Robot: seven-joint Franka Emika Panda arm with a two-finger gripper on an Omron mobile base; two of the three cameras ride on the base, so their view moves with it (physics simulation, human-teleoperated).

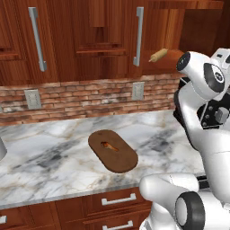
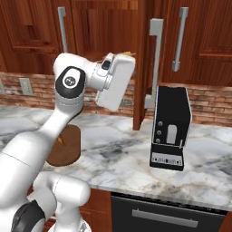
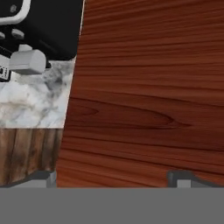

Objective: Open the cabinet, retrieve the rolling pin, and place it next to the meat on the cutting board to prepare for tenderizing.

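The cabinet [image 1: 103, 40] has its right door [image 2: 141, 68] swung open, edge-on in the right base view. On the shelf inside lies the rolling pin [image 1: 158, 55], slim and tan, tilted. The dark oval cutting board [image 1: 112, 150] rests on the counter with the small orange-brown meat [image 1: 109, 146] on it. The arm partly hides the cutting board [image 2: 69, 146] in the right base view. My gripper [image 3: 113, 178] is open, nothing between its fingertips [image 3: 41, 177], close against a reddish wood face. The white hand [image 2: 115, 81] is raised just left of the open door, below the shelf.
A black coffee machine [image 2: 170, 131] stands on the marble counter [image 1: 54, 148] right of the open door. Brick backsplash with outlets [image 1: 32, 99] runs behind. Drawers [image 1: 119, 200] sit below the counter edge. A closed neighbouring cabinet [image 2: 199, 41] lies further right.
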